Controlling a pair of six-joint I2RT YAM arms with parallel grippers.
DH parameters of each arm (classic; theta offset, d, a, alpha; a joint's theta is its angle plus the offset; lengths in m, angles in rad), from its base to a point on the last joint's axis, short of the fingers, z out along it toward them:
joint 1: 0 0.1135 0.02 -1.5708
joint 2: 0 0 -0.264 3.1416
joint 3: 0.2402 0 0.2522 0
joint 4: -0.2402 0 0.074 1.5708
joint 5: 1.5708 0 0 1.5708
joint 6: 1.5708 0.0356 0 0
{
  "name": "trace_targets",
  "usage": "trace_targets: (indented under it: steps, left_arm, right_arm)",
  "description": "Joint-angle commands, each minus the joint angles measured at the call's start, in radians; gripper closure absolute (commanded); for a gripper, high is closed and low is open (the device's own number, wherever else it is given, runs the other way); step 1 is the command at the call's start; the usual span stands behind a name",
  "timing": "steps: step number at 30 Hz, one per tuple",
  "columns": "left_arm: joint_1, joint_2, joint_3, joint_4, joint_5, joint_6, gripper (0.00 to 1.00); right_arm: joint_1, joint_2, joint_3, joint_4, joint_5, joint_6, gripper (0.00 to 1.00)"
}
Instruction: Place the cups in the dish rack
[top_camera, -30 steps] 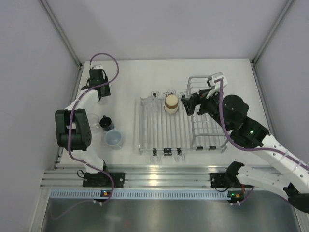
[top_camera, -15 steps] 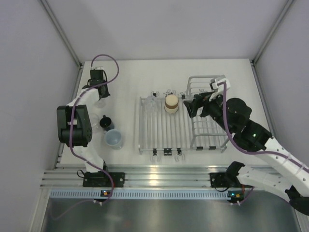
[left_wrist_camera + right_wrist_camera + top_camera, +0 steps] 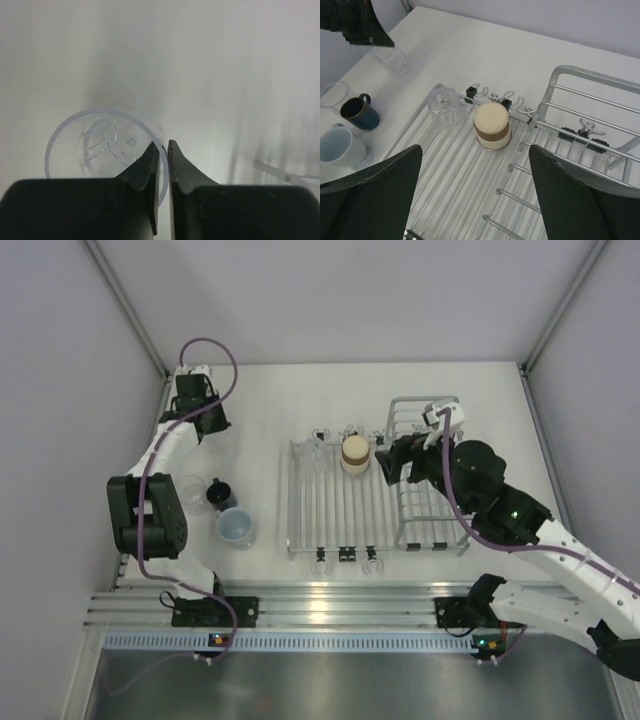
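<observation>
One clear cup, rim tight between the left jaws; right jaws wide apart above the dish rack.

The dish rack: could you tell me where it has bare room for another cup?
Bare: the flat section's near bars, from the tan cup to the near clips. Crowded: its far end, where inverted clear cup and tan cup stand.

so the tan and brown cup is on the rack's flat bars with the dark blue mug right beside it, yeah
Not quite. The tan-and-brown cup does stand on the flat bars of the dish rack, but beside it is a clear cup. The dark blue mug sits on the table left of the rack, near the pale blue cup, as the right wrist view shows.
</observation>
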Motion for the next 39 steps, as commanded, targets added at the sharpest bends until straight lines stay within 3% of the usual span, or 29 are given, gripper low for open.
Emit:
trace_targets:
  steps: [1, 7, 10, 12, 13, 15, 16, 17, 20, 26, 39]
  left_arm:
    - [0.002, -0.162, 0.012, 0.096, 0.226, -0.073, 1.0]
    - [0.007, -0.286, -0.083, 0.341, 0.592, -0.216, 1.0]
    - [0.013, -0.306, -0.132, 0.541, 0.794, -0.358, 1.0]
    - [0.015, -0.3, -0.19, 0.724, 0.935, -0.553, 1.0]
    - [0.019, -0.294, -0.21, 0.947, 0.974, -0.632, 1.0]
    - [0.022, -0.258, -0.258, 1.172, 1.041, -0.892, 1.0]
    - [0.025, -0.239, -0.269, 1.308, 1.052, -0.984, 1.0]
    - [0.027, -0.192, -0.281, 1.569, 1.056, -1.194, 1.0]
    - [0.027, -0.089, -0.28, 1.966, 1.03, -1.523, 1.0]
    - [0.013, -0.101, -0.273, 2.011, 1.008, -1.59, 1.0]
    - [-0.12, -0.187, -0.263, 2.011, 1.019, -1.598, 1.0]
  right_arm:
    - [-0.007, 0.017, 0.048, 0.047, -0.004, 0.015, 0.12]
    - [-0.008, 0.051, 0.042, 0.146, -0.09, 0.023, 0.1]
    - [-0.007, 0.076, 0.039, 0.215, -0.148, 0.024, 0.1]
    - [-0.01, 0.091, 0.03, 0.287, -0.182, 0.032, 0.1]
    - [-0.011, 0.094, 0.022, 0.322, -0.221, 0.038, 0.09]
    - [-0.02, 0.099, -0.001, 0.388, -0.26, 0.064, 0.09]
    - [-0.025, 0.102, -0.01, 0.46, -0.288, 0.078, 0.09]
    - [-0.039, 0.106, -0.027, 0.496, -0.329, 0.108, 0.09]
    - [-0.081, 0.126, -0.057, 0.645, -0.421, 0.189, 0.08]
    - [-0.169, 0.237, -0.087, 0.95, -0.596, 0.369, 0.07]
    - [-0.175, 0.514, 0.027, 1.177, -0.71, 0.51, 0.07]
